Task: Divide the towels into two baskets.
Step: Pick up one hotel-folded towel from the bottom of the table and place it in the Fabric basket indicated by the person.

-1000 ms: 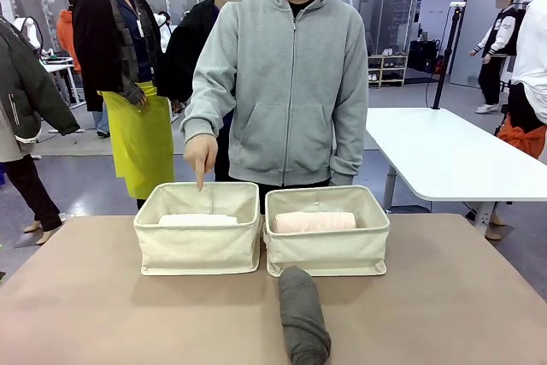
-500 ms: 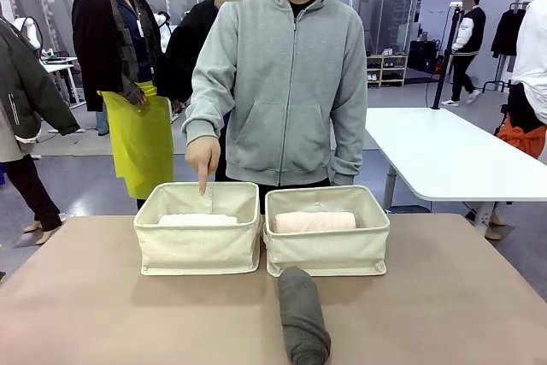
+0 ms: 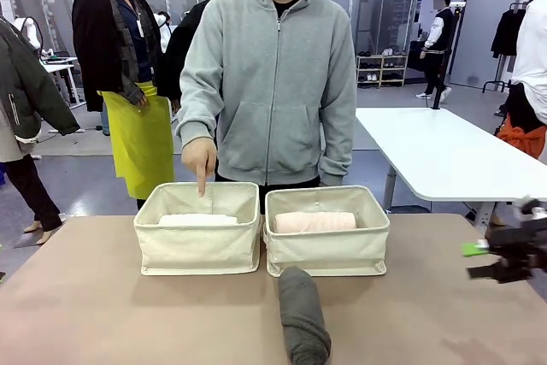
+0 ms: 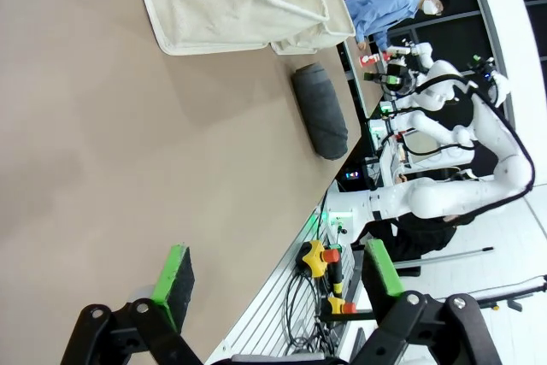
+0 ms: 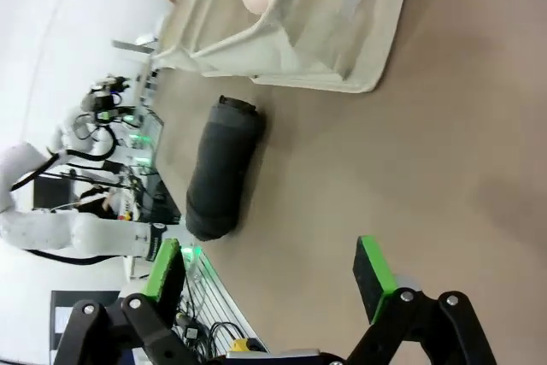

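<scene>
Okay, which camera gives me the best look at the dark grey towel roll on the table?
The right wrist view: the dark grey towel lies whole and unblocked, near the right gripper. The front view cuts off the roll's near end at the picture's bottom edge. The left wrist view shows it whole but smaller and farther off.

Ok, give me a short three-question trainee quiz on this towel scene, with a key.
1. True or false: the dark grey towel lies inside a basket.
2. Which towel is in the right basket? A) white B) pale pink C) pale yellow
3. Fill in: the person's hand points down into the ___ basket.

Key:
1. False; it lies on the table, in front of the right basket.
2. B, the pale pink towel.
3. Left: the left basket, which holds the white towel.
</scene>
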`<state>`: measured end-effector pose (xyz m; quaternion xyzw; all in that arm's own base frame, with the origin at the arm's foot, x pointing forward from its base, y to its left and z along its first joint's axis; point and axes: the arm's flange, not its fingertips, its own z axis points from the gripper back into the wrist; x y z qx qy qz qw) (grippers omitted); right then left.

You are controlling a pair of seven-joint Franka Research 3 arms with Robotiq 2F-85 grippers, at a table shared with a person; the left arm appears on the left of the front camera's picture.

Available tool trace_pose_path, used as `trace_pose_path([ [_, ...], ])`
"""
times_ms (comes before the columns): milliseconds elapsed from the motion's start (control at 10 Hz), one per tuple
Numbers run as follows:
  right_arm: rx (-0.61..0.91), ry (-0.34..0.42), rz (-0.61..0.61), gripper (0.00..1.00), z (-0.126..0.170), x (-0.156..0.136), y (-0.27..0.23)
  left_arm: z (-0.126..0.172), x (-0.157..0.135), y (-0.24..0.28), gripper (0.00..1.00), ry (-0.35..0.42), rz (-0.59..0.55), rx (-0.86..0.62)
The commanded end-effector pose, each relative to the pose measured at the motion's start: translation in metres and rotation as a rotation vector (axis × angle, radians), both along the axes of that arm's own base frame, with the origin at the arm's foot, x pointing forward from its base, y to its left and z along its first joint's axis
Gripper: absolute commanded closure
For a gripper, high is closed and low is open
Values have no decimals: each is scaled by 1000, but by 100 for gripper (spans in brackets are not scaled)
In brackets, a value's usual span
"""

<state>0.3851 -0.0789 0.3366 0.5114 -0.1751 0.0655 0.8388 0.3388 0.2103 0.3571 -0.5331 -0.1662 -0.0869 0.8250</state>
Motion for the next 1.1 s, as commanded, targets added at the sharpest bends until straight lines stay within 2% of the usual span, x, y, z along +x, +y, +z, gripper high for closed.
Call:
trace_pose_path([
  [0, -74, 64, -9, 0, 14, 7, 55, 3, -2, 1, 0, -9, 10, -5],
  [200, -123, 108, 30, 0, 19, 12, 113, 3, -2, 1, 0, -9, 10, -5],
  [300, -177, 100, 55, 0, 16, 14, 139, 3, -2, 1, 0, -9, 10, -5],
  [500, -244, 101, 15, 0, 13, 16, 179, 3, -2, 1, 0, -9, 10, -5],
  [1000, -419, 119, 11, 0, 8, 7, 254, 3, -2, 1, 0, -9, 10, -5],
])
